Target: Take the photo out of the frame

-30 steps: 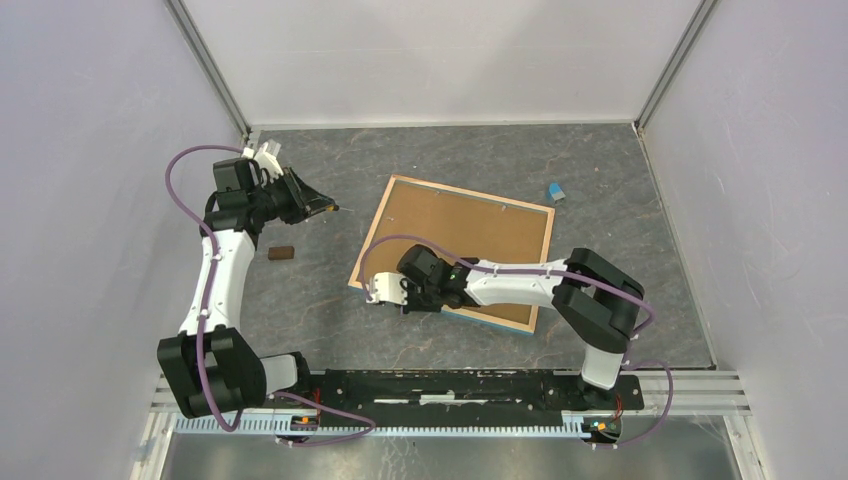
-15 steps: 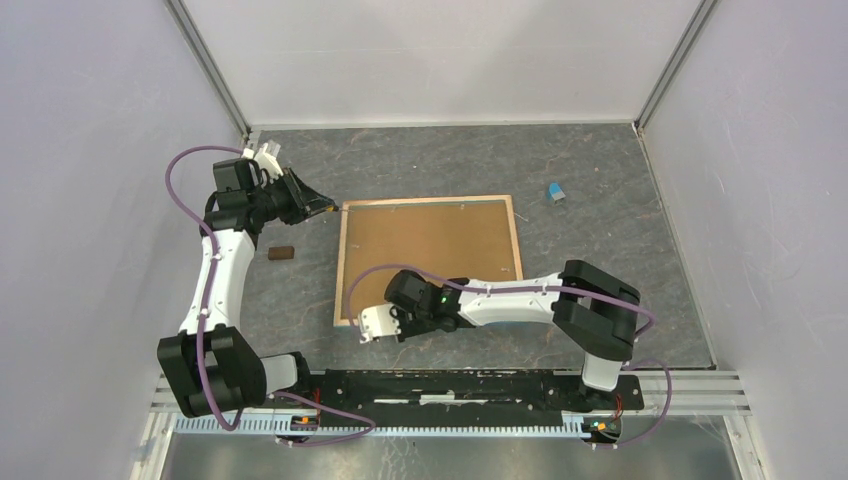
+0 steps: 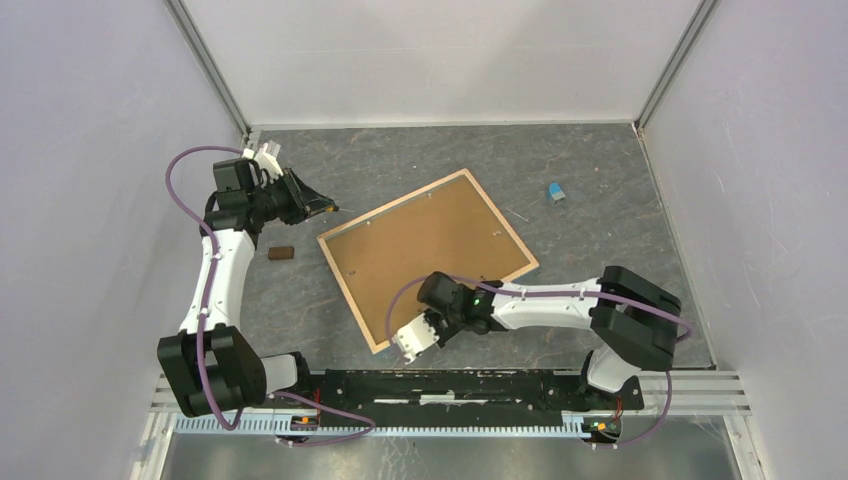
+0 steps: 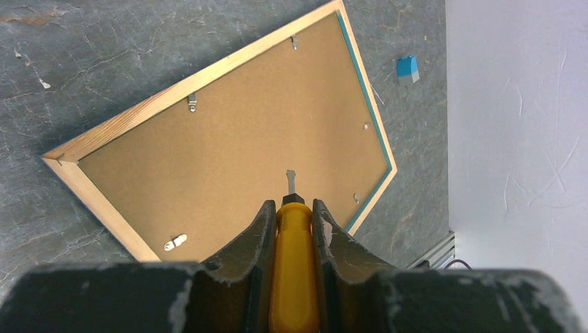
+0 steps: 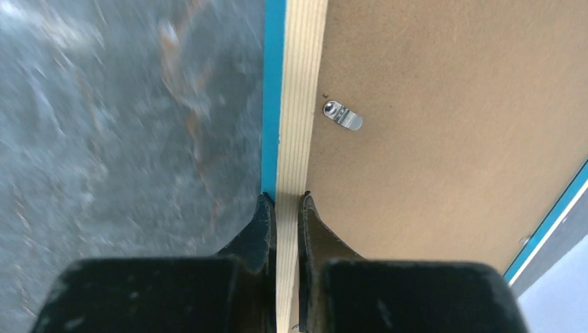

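The frame point(image 3: 425, 248) lies face down on the table, brown fibreboard back up, with light wood edging and a thin blue border. The photo is hidden under it. My right gripper point(image 3: 432, 318) is shut on the frame's near edge; the right wrist view shows its fingers point(image 5: 286, 198) pinching the wood edging point(image 5: 301, 104) next to a metal tab point(image 5: 342, 115). My left gripper point(image 3: 315, 206) hovers off the frame's left corner, shut on a yellow-handled screwdriver point(image 4: 292, 277). Its tip points over the frame's back point(image 4: 229, 139) without touching it.
A small blue object point(image 3: 556, 192) lies on the table beyond the frame's far right corner. A small brown block point(image 3: 281, 253) lies left of the frame, beside my left arm. Enclosure walls stand on three sides.
The frame has turned counter-clockwise on the table, held by my right gripper, which has swung towards the near edge and to the right. The left arm has not moved.
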You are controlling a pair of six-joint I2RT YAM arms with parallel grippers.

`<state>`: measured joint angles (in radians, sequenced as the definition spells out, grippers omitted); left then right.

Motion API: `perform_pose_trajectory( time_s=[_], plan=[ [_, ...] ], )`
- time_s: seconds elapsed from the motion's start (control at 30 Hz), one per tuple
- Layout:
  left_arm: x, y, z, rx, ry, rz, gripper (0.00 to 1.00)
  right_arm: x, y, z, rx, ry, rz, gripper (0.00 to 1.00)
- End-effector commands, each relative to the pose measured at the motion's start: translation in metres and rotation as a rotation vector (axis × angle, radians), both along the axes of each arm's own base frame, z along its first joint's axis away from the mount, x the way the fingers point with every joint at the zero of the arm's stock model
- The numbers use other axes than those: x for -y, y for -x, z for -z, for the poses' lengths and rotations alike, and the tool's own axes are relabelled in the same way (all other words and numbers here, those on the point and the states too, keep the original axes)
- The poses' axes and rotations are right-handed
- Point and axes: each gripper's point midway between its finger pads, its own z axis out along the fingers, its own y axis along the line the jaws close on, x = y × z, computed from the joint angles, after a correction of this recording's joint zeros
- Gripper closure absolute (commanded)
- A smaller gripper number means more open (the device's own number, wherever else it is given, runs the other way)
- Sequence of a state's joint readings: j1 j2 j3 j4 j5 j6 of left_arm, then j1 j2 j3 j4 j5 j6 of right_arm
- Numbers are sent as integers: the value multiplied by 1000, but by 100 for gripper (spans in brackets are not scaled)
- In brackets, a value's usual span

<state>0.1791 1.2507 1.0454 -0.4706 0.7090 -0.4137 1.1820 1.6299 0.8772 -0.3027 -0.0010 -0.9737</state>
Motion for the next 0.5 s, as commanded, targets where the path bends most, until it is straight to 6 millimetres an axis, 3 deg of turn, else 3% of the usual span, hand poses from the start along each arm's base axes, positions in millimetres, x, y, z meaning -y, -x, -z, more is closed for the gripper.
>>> perform_pose_trajectory(
  time_s=[0.0,0.07,0.2,0.33,0.47],
  plan=[
    [0,-5,-11,31,7,12,98,27,-48,-22,171,39,9,85],
    [0,-5,-11,30,7,15,98,36,-64,-33,191,3,68,61],
    [1,-6,-12,31,8,19,98,55,-89,-57,173,-103,241,37],
    [1,-7,-13,28,15,21,98,75,-109,-92,71,-345,536,24],
    [2,-8,-14,29,24,20,98,105,-119,-102,-55,-555,869,16]
  ],
)
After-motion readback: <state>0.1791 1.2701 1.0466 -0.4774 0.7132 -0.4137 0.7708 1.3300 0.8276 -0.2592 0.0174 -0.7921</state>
